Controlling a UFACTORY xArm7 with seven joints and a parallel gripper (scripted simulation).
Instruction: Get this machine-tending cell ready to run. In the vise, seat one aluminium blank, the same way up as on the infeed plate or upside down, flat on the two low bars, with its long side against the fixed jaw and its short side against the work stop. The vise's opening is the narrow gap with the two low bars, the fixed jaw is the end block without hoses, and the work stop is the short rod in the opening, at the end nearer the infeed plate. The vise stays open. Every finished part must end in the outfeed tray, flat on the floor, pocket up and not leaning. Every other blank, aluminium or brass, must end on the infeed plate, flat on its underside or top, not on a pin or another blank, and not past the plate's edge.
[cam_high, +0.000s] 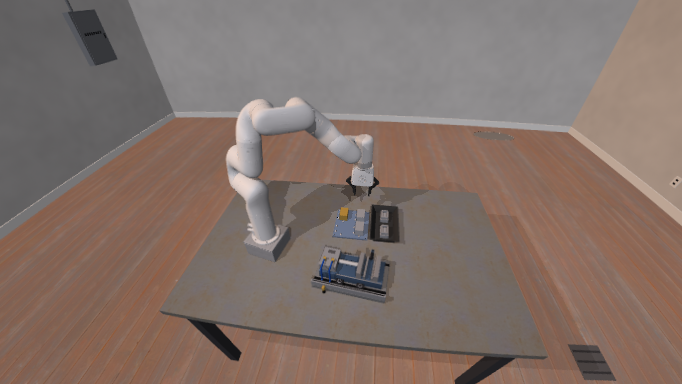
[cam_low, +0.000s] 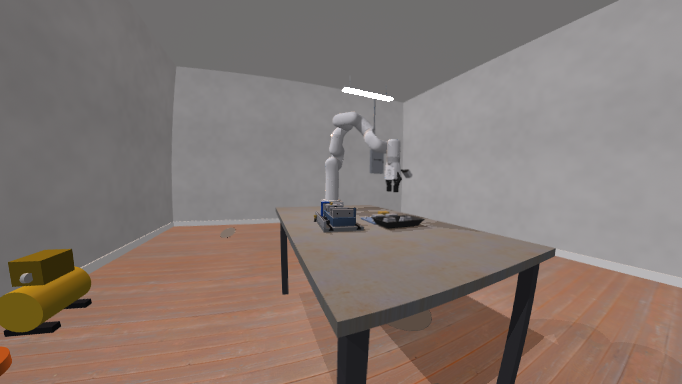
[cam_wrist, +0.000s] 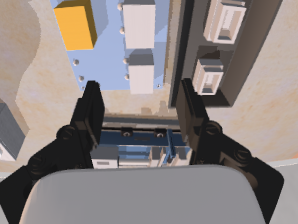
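Observation:
My gripper (cam_high: 363, 190) hangs open and empty high above the table, over its far side behind the infeed plate; it also shows in the exterior view (cam_low: 393, 186) and the wrist view (cam_wrist: 140, 106). The blue infeed plate (cam_wrist: 109, 32) holds a brass blank (cam_wrist: 75, 27) and two aluminium blanks, one (cam_wrist: 139, 24) farther from the vise and one (cam_wrist: 141, 74) nearer to it. The dark outfeed tray (cam_wrist: 229, 36) holds two finished parts (cam_wrist: 224, 19) (cam_wrist: 208, 76) lying pocket up. The blue vise (cam_high: 353, 271) stands at the front, its opening partly hidden in the wrist view.
The arm's base (cam_high: 267, 241) stands left of the plate. The plate (cam_high: 352, 224) and tray (cam_high: 384, 223) sit side by side, close together. A yellow machine (cam_low: 37, 292) stands on the floor, far from the table.

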